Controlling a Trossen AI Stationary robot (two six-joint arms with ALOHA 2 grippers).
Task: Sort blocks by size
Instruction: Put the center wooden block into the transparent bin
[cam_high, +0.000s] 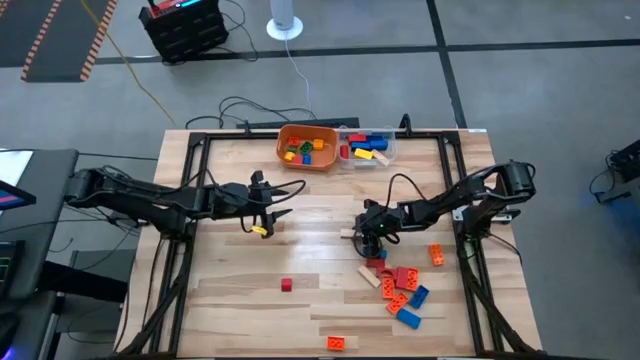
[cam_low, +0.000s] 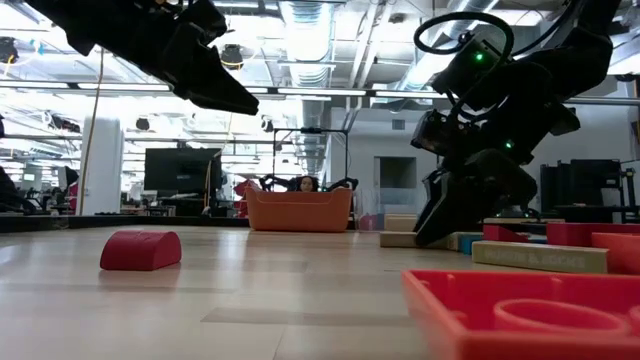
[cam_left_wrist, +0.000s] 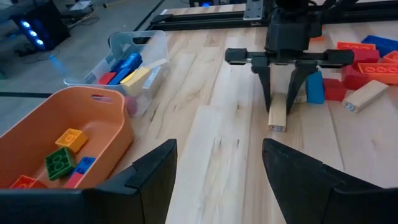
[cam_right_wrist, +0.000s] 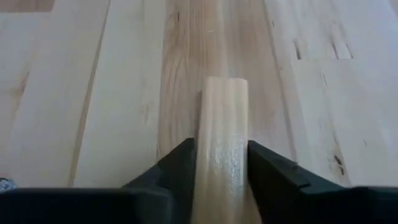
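My right gripper (cam_right_wrist: 217, 163) is clamped on the long tan block (cam_right_wrist: 222, 146), low on the table's middle beside the loose blocks (cam_high: 400, 285). I'd confirm a centred, square grip, then lift straight up. My left gripper (cam_high: 268, 212) waits open, holding nothing.

Overhead camera straight down, low camera level across table (cam_low: 200, 300), wrist cameras close

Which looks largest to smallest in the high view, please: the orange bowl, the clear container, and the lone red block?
1. orange bowl
2. clear container, only slightly smaller than the bowl
3. lone red block, clearly smallest
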